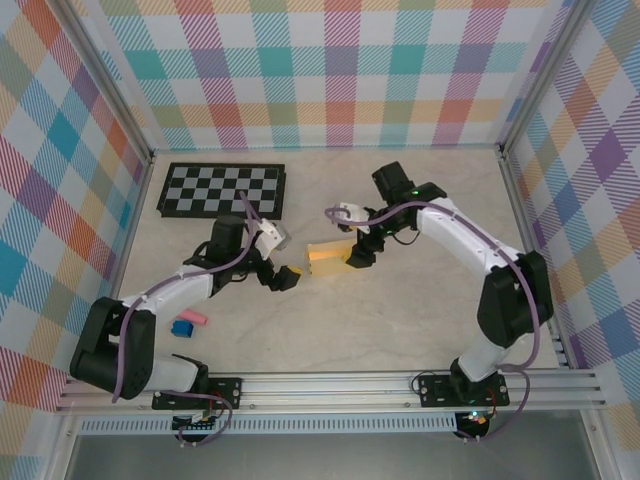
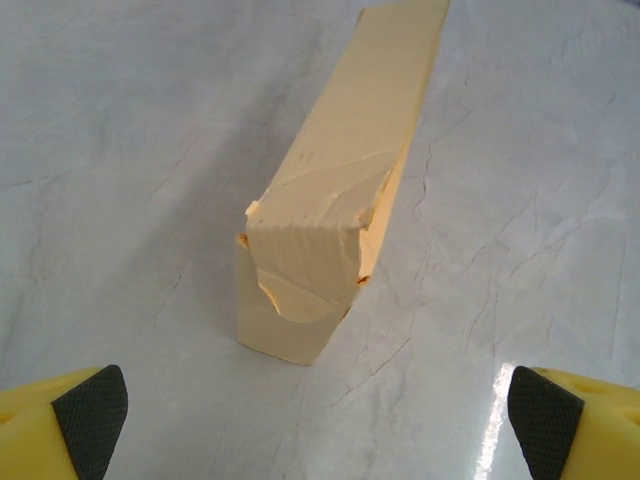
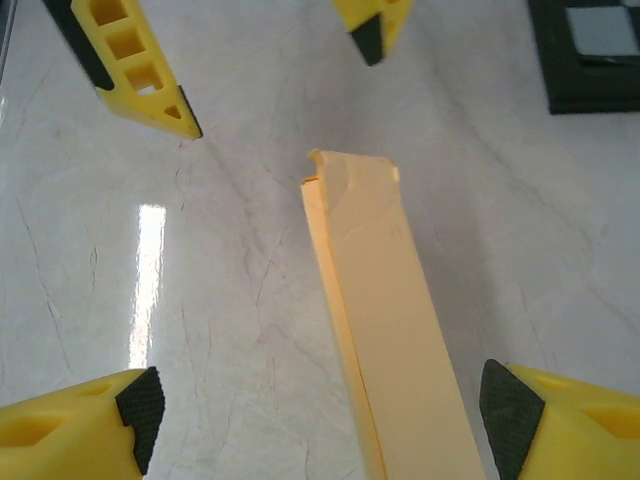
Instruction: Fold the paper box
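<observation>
Left gripper (image 1: 283, 277) hangs low over the table (image 1: 400, 320) with its jaws spread wide and empty, the arm reaching in from the near left. Just to its right stands the paper box (image 1: 328, 257), crumpled end flap facing it. The right gripper (image 1: 358, 255), its arm bent in from the right, straddles the box's far end with jaws apart; one pad (image 3: 510, 410) may be touching the box.

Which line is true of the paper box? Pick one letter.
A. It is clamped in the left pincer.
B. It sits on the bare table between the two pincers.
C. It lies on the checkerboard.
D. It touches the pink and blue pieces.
B: the paper box rests on the table, with the open left pincer at one end and the open right pincer at the other.
</observation>
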Robot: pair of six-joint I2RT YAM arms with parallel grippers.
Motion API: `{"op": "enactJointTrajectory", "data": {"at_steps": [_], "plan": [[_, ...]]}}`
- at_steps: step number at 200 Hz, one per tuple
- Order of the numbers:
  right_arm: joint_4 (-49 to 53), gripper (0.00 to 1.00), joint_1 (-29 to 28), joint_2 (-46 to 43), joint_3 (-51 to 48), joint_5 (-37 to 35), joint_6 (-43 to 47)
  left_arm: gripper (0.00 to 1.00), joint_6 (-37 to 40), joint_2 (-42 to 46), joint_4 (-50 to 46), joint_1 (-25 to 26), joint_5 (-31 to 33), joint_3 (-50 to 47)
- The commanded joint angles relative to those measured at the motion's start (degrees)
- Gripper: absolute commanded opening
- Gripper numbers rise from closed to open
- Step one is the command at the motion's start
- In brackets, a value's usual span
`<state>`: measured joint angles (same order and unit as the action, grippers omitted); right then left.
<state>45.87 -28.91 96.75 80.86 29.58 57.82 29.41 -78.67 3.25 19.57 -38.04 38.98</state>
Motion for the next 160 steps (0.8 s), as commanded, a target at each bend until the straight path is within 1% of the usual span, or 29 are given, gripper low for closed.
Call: {"op": "enactJointTrajectory", "data": {"at_steps": [1, 22, 38, 53, 68, 79, 87, 103, 113, 121, 131, 140, 152, 160], "plan": [[3.98, 0.82, -1.06, 4.02, 5.49, 0.09, 10.43, 1.0, 13.5, -3.47, -3.19, 1.8, 0.83, 3.03], [4.48, 0.8, -1.0, 6.95, 7.9, -0.61, 11.3, 0.99, 14.37, -6.86, 3.25, 2.14, 2.3, 3.3], [6.34, 0.8, -0.98, 9.67, 10.33, -0.45, 10.92, 0.95, 16.15, -9.05, 4.1, 2.4, 0.7, 4.35], [6.97, 0.79, -0.89, 11.71, 11.22, -0.71, 10.33, 0.94, 17.72, -10.37, 5.0, 3.12, 1.11, 4.75], [7.45, 0.77, -0.78, 13.44, 11.91, -0.76, 9.16, 0.93, 16.16, -11.58, 10.66, 3.81, 0.86, 3.79], [8.76, 0.72, -0.82, 14.51, 12.87, 0.0, 8.79, 0.91, 15.68, -12.79, 12.69, 5.07, 0.92, 4.23], [9.5, 0.68, -0.78, 15.04, 13.38, 0.5, 8.37, 0.91, 16.63, -13.73, 12.37, 6.23, 0.86, 5.01], [10.64, 0.62, -0.72, 15.66, 13.89, 1.08, 7.65, 0.83, 16.79, -15.95, 12.34, 7.95, -0.31, 6.76], [10.99, 0.56, -0.66, 15.68, 13.82, 1.3, 7.57, 0.81, 16.03, -17.25, 13.94, 8.34, -1.12, 6.93], [11.15, 0.54, -0.63, 15.66, 13.66, 1.37, 7.48, 0.79, 15.47, -18.18, 16.23, 8.62, -1.3, 6.44], [11.39, 0.49, -0.64, 15.66, 13.62, 1.19, 7.42, 0.75, 15.19, -19.23, 18.44, 8.97, -0.87, 5.88], [11.88, 0.45, -0.48, 15.66, 13.62, 0.95, 7.31, 0.73, 15.06, -19.78, 19.43, 8.99, -0.89, 5.76], [12.64, 0.38, -0.39, 15.42, 13.58, 0.54, 7.34, 0.68, 15.06, -20.1, 20.3, 8.99, -0.88, 5.51], [12.84, 0.36, -0.19, 14.95, 13.22, 0.56, 7.12, 0.67, 14.58, -20.15, 21.42, 8.99, -0.89, 5.39]]}}
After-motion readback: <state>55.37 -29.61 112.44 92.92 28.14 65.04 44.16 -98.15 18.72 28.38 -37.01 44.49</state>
